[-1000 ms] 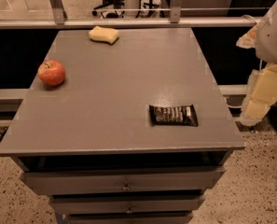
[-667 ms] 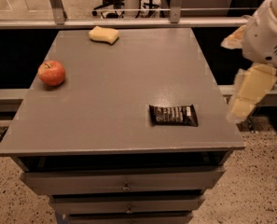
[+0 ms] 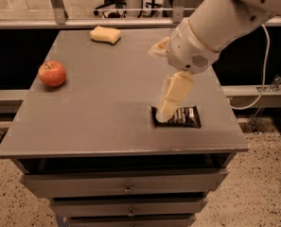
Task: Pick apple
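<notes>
The apple point(image 3: 52, 73) is small, round and red with a yellowish patch and a short stem. It sits on the grey table point(image 3: 107, 103) near its left edge. My gripper point(image 3: 158, 82) hangs over the right-middle of the table, well to the right of the apple and apart from it. It is open and empty; one cream finger points down over the dark wrapper, the other sticks out to the left.
A pale yellow sponge point(image 3: 105, 34) lies at the table's back edge. A dark snack wrapper point(image 3: 180, 117) lies at the front right, partly behind my lower finger. Drawers sit below the tabletop. A metal railing runs behind the table.
My arm has swung in from the right side of the table to above its right-middle, toward the left. The apple, sponge and wrapper have not moved.
</notes>
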